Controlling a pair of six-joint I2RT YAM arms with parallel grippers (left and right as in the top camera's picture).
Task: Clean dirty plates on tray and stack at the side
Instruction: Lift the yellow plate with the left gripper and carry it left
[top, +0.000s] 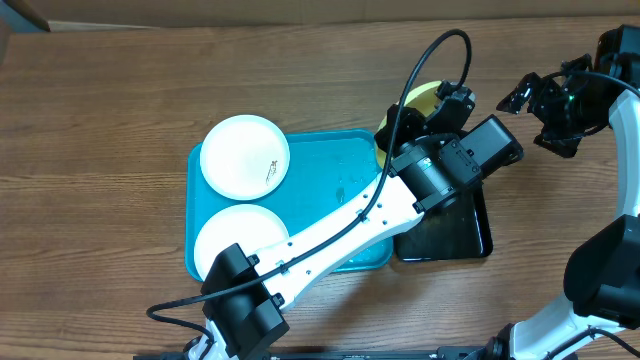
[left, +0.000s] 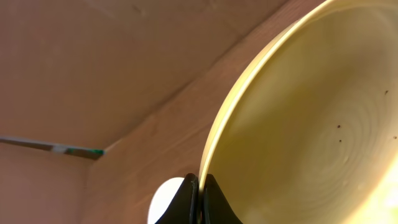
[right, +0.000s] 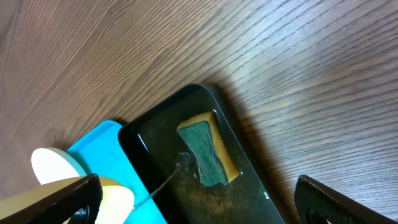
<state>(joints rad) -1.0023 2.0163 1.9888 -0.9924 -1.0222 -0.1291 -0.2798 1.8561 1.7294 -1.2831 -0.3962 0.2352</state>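
The job looks barely begun; no stack stands anywhere on the desk (top: 100, 100) beside the tray (top: 340, 170), and two white plates (top: 245, 155) lie flat on its left half, one above the other in the overhead view, the upper one showing a small dark smear near its edge; the third, the yellow-green-rimmed plate (left: 298, 124), is lifted clear of the tray and hangs tilted above the far end of the black tray (top: 460, 235), its face dotted with a few dark specks, so by my reading it has not yet been wiped; cleaning of all three and the stacking appear to be left; the left jaws are pressed together, pinching that plate's rim between them; the right jaws stand spread wide and hold nothing, hovering above the black tray where a green-topped sponge (right: 205, 152) lies untouched, well apart from either finger.
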